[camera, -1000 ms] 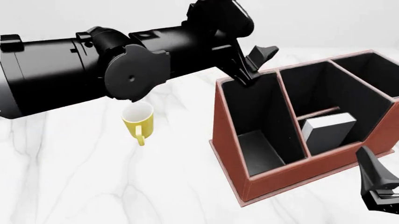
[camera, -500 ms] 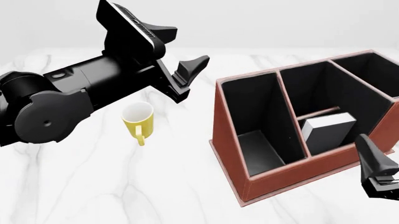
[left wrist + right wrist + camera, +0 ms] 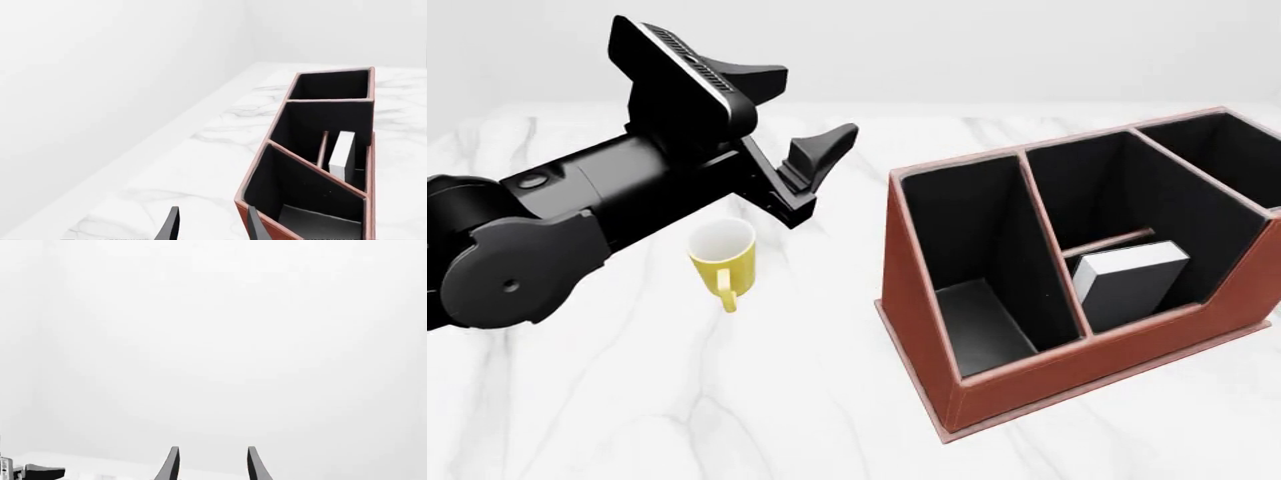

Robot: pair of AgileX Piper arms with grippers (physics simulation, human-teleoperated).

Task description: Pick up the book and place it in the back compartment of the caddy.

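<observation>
left gripper (image 3: 787,130) spread wide, holding nothing, up above the yellow mug (image 3: 722,259). Risk: an arm swing back down could clip the mug and tip it. book (image 3: 1128,282) stands in one of the twin cells of the caddy (image 3: 921,330), leaning slightly; I judge that's the front compartment (image 3: 1121,300). Risk: any bump to the caddy wall could shift it. right gripper (image 3: 210,465) fingers apart, empty, pointed at blank wall. white marble table (image 3: 627,400), plain white room
</observation>
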